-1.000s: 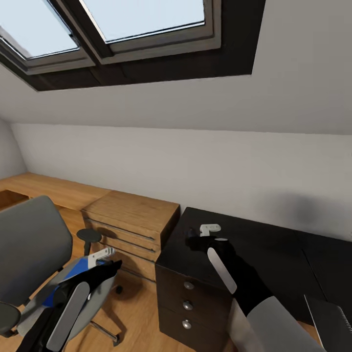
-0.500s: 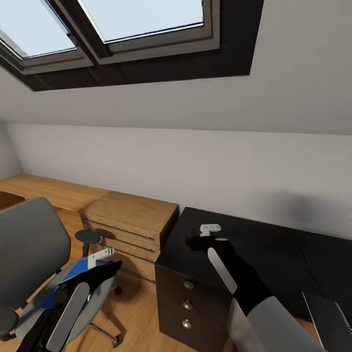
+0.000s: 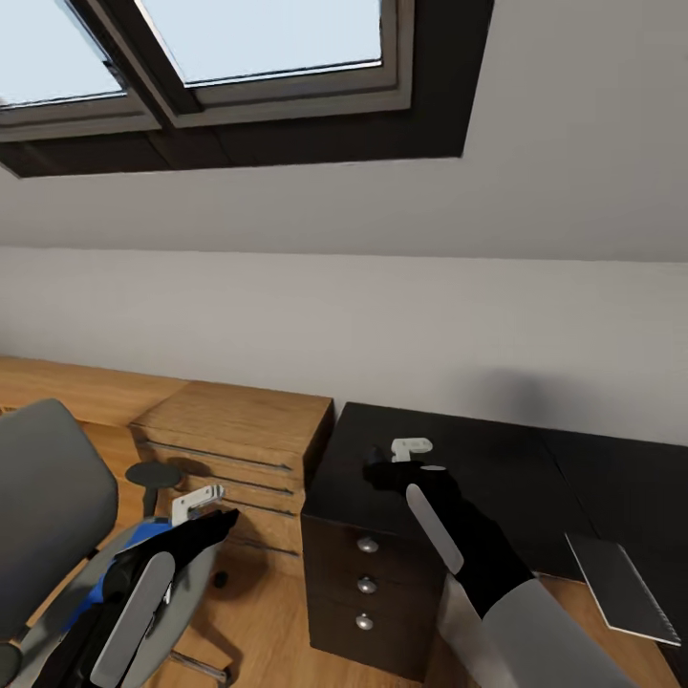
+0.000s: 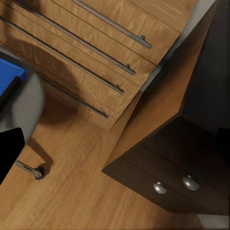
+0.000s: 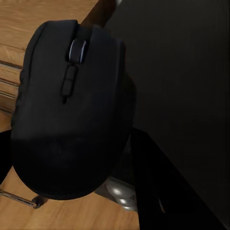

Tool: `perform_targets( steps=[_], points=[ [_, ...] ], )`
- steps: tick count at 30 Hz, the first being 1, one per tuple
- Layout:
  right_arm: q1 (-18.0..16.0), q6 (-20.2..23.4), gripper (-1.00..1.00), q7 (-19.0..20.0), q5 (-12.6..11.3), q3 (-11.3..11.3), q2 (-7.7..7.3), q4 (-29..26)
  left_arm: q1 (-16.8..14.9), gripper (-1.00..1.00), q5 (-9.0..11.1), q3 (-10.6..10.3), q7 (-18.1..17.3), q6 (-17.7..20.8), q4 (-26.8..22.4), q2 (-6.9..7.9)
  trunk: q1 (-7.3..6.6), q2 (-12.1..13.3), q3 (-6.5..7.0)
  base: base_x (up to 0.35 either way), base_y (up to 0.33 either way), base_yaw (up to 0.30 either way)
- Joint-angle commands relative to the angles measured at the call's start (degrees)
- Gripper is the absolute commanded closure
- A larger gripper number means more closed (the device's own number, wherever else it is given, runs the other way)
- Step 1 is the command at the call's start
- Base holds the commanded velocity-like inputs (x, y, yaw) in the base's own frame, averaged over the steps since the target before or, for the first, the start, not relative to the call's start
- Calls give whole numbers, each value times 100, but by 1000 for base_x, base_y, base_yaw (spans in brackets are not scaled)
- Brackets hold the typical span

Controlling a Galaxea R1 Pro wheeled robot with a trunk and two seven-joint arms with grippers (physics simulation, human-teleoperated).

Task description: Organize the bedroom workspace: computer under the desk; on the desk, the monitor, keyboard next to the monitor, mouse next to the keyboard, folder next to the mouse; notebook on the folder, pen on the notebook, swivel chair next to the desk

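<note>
The mouse (image 5: 72, 110) sits gripped in the right claw (image 3: 385, 471), held above the near corner of the glossy black desk (image 3: 497, 468), not yet set down. Compared with a second ago the whole head view has swung to the right: the window and wall have slid left, the swivel chair (image 3: 43, 506) has drifted toward the frame's edge, and more of the desk shows, while both arms hold the same pose, so the robot appears to be turning toward the desk rather than reaching. That likely means the mouse is being carried to its place, though neither keyboard nor monitor can be seen to set it beside. A thin grey notebook (image 3: 616, 588) now lies fully visible at the desk's near edge. The blue folder (image 4: 8, 79) rests on the chair seat, with the left claw (image 3: 196, 506) hovering high over the floor beside the chair; whether that claw is open or closed cannot be told. Between chair and desk stand the wooden drawer chest (image 3: 229, 444) and the dark cabinet (image 3: 368, 592) with round knobs, which crowd the path for rolling the chair in.
</note>
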Motion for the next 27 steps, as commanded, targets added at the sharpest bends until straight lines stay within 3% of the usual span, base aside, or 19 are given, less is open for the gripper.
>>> perform_targets(
  steps=[1,15,20,27],
  points=[
    [-7,9,100,-67,-81,10,-2,-2,-3,-100,63,-10,58,6,-8,7,0,-6,-5,-17,71,-271],
    [-7,9,100,-67,-72,-11,-10,24,-4,-100,66,-19,58,15,-5,4,0,-6,35,-3,14,-278],
    [-7,1,100,-67,-70,-78,-135,34,-3,-100,63,-19,58,14,-4,7,0,-6,49,0,0,-280],
    [-7,12,100,-72,-57,-174,-183,36,-3,-100,60,-19,58,13,-5,2,0,-6,73,0,0,-280]
  ],
)
